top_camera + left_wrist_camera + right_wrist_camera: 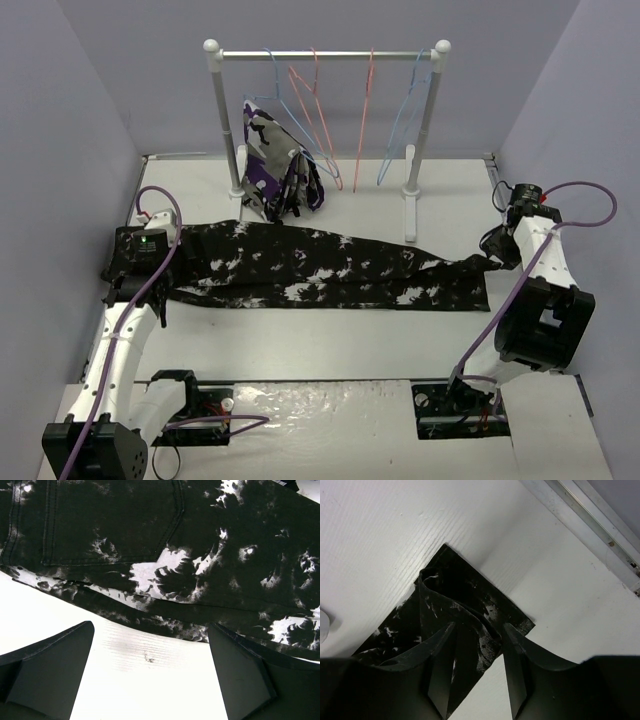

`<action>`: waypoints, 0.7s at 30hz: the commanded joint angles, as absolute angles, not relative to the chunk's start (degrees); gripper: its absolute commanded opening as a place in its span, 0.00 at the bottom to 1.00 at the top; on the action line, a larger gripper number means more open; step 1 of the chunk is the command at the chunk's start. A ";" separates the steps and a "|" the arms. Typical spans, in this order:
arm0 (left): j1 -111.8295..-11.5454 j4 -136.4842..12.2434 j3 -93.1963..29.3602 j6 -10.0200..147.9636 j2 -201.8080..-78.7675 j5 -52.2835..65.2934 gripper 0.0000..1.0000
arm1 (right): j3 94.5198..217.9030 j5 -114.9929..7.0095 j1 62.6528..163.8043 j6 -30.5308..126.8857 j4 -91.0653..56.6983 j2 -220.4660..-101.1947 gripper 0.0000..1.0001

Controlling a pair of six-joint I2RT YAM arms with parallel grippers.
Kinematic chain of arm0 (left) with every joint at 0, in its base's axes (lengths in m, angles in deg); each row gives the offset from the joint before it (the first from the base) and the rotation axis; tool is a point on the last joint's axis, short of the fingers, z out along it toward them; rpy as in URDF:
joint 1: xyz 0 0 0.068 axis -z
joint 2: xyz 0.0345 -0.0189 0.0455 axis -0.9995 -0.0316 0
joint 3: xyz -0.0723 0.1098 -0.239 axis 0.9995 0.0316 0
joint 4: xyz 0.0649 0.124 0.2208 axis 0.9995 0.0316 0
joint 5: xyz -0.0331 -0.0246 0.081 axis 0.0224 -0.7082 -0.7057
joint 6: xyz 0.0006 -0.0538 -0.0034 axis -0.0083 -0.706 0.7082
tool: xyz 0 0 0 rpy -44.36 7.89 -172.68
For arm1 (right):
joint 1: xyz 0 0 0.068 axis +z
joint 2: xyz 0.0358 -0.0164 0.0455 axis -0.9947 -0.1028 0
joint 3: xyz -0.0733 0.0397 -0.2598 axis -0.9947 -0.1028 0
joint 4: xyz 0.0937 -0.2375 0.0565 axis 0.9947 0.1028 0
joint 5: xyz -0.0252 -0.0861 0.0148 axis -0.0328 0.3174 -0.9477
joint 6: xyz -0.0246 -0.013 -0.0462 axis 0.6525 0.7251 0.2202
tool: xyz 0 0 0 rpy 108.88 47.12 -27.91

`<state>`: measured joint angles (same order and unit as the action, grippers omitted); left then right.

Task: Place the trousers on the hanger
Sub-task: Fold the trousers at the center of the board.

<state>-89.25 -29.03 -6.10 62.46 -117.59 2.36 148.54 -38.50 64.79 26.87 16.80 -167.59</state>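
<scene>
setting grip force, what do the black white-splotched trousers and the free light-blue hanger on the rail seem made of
Black trousers with white splotches: matte woven cotton, likely denim; stitched pocket seams show and the hem buckles. Thin light-blue hanger: probably coated wire, slim, smooth, evenly coloured; core unseen.

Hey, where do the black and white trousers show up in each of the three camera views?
Top external: the trousers lie stretched left to right across the middle of the white table.
Left wrist: they fill the upper half, pocket stitching at upper left.
Right wrist: one leg end, bunched, at the centre.
Shared landmark: that table, bare beside the fabric.
</scene>
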 commanded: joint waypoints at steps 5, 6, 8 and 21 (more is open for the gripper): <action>-88.80 -30.86 -7.65 62.71 -117.03 2.64 0.97 | 147.84 -40.59 65.03 24.99 15.88 -167.49 0.23; -88.80 -30.84 -7.62 62.71 -117.00 2.67 0.97 | 147.84 -40.81 65.03 24.91 15.85 -167.44 0.18; -88.76 -30.84 -7.56 62.71 -117.00 2.73 0.97 | 147.98 -41.24 65.03 24.81 15.84 -167.38 0.07; -88.80 -30.84 -7.82 62.62 -117.52 2.73 0.97 | 162.67 -62.61 67.86 18.70 3.89 -163.22 0.00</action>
